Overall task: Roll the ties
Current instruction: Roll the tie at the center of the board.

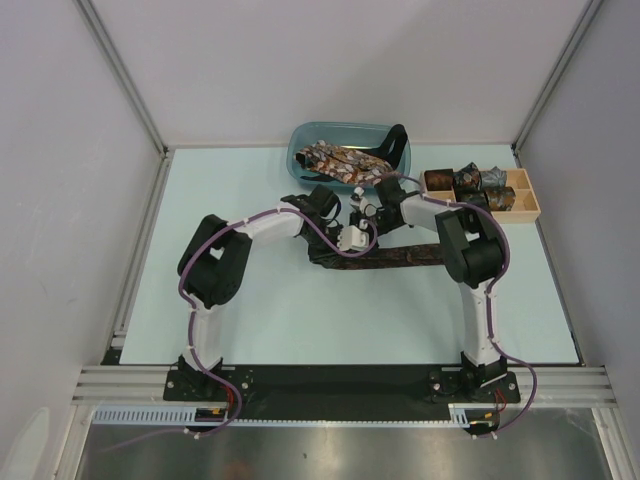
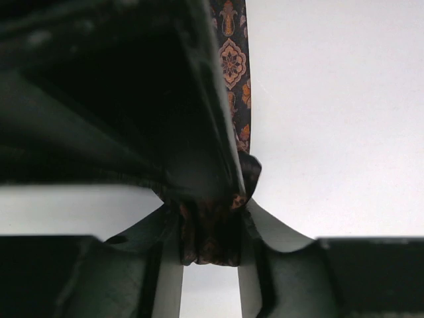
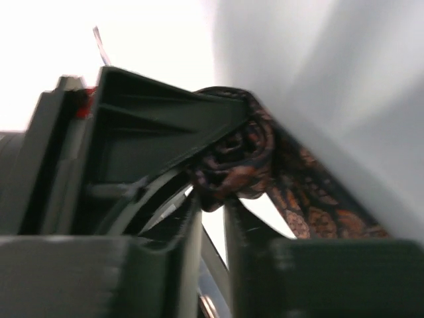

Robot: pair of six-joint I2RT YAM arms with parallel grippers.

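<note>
1. Fingers (image 2: 255, 285) of the left gripper (image 2: 209, 228) are partly open around a bunched end of the dark tie (image 2: 232, 66). Fingers (image 3: 248, 232) of the right gripper (image 3: 212, 205) appear clamped on the started coil (image 3: 232, 162) of the same tie.
2. Location: both grippers meet over the middle of the table (image 1: 250, 330), toward its far edge. The unrolled length (image 1: 400, 258) lies flat on the table, running toward the right edge.
3. Risk, coil collapse: two grippers sit close together on one small coil. If either lets go before the other has a firm hold, the turns are likely to spring loose.
4. Risk, skewed roll: the trailing strip leaves the coil at an angle in the right wrist view. Winding without realigning it would probably give a cone-shaped roll, a poor fit for a compartment of the wooden box (image 1: 530, 210) at the far right corner.
5. Risk, collision: the gripper housings sit just beside each other. A misjudged rotation could jam one against the other.
6. Risk, drag: a sharp lift may slide the flat length across the table instead of winding it.
7. Hidden: in the top view both wrists mask the coil, so contact cannot be confirmed there.
8. Hard to make out: the number of turns and the tie's pointed tip. The right wrist view is blurred.
9. Blue tray (image 1: 295, 150) at the far edge holds loose ties (image 1: 340, 160). Their count cannot be told.
</note>
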